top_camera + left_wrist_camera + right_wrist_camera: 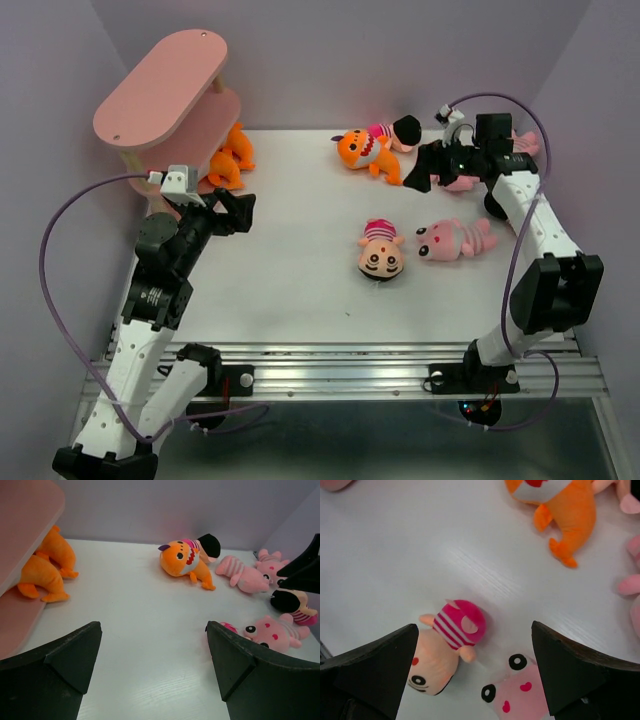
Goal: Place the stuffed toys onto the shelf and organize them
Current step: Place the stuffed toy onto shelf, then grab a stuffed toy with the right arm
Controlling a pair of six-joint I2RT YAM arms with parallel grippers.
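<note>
The left gripper (238,210) gapes wide and empty at the left of the top view, just beside the pink three-tier oval-board shelf (160,85), where two orange plush sharks (230,155) lie on a lower board. The right gripper (422,170), equally wide and empty, hangs at upper right near another orange toothy plush shark (362,150). A peach-faced striped doll (381,250) and a light pink striped plush animal (455,240) lie mid-frame.

Open table (290,260) centre, stuffed toys (452,241) crowding right, shelf (160,88) left
</note>
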